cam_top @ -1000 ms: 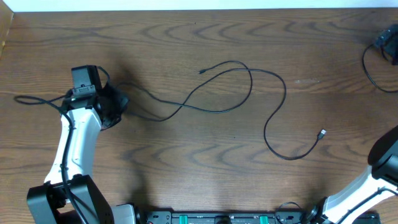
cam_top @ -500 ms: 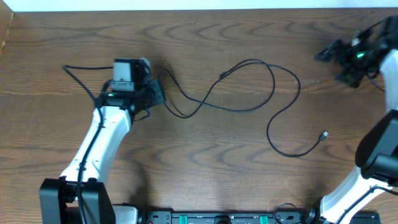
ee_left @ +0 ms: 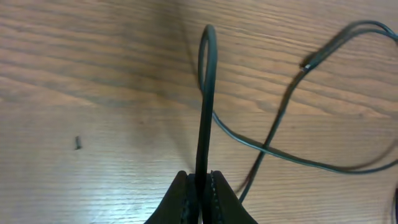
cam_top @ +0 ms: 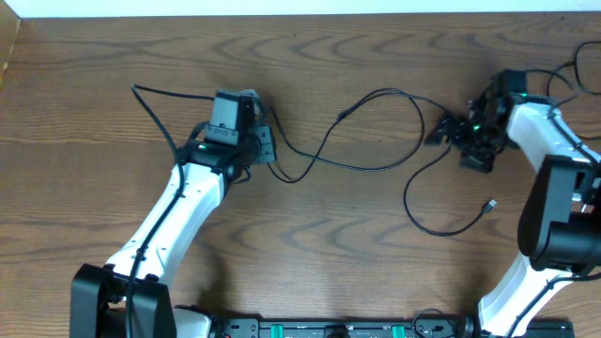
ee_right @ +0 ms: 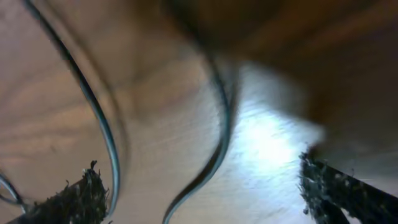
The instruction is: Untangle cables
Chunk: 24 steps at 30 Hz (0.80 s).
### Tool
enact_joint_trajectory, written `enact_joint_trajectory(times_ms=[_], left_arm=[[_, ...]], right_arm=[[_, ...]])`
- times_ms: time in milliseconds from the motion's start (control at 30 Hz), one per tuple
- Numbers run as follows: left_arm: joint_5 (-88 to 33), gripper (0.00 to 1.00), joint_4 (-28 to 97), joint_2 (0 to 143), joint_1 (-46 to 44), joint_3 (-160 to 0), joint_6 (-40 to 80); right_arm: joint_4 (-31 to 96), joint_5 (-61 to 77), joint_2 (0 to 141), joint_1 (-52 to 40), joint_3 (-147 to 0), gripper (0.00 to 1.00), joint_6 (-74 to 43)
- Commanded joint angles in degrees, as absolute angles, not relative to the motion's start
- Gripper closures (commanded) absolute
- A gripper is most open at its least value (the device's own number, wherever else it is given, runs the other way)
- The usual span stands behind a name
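A long thin black cable (cam_top: 380, 167) lies in loops across the wooden table, one small plug end (cam_top: 340, 115) near the middle and another (cam_top: 488, 203) at the right. My left gripper (cam_top: 267, 148) is shut on a doubled bend of this cable (ee_left: 205, 93), which stands up from the closed jaws (ee_left: 201, 182) into a small loop. My right gripper (cam_top: 445, 132) hangs open low over the cable's right-hand curve. Two blurred black strands (ee_right: 214, 149) run between its wide-apart fingers (ee_right: 71, 199). No white cable shows.
More black cord (cam_top: 575, 62) lies at the far right, behind the right arm. A thin dark line (cam_top: 155, 117) trails left of the left arm. The table's back edge (cam_top: 300, 14) meets a white wall.
The left gripper has carried its cable bend to the right and toward the back, dragging the loops along. The right arm has swung in from the far right corner to above the cable.
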<state>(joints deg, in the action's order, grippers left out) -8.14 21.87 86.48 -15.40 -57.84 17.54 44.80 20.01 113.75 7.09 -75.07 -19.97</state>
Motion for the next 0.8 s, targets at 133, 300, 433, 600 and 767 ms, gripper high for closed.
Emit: enact_joint_trajectory(times_ms=[133,300,433,600,767], left_arm=[[-7.01,0.92,19.77,91.57,-20.23,-58.83,18.33],[-9.87,0.92,18.37,95.13,-22.11,-58.83,24.53],[-18.02,0.92,14.39,97.27,-24.08,-58.83,24.53],[-20.53,0.92,10.44,99.0,-26.89,-58.83,24.53],[-20.56,0.92,6.11,99.0,-28.16,-58.83,31.64]], right_arm=[[38.3,27.18,113.58,-0.3,-70.02,0.01,-26.81],[36.73,27.4,113.58,-4.01,-69.73,0.01,-28.77],[36.6,27.33,113.58,-6.2,-69.71,0.01,-30.26],[36.29,26.96,113.58,-8.23,-69.67,0.01,-32.64],[36.34,27.79,113.58,-9.19,-69.67,0.01,-33.71]])
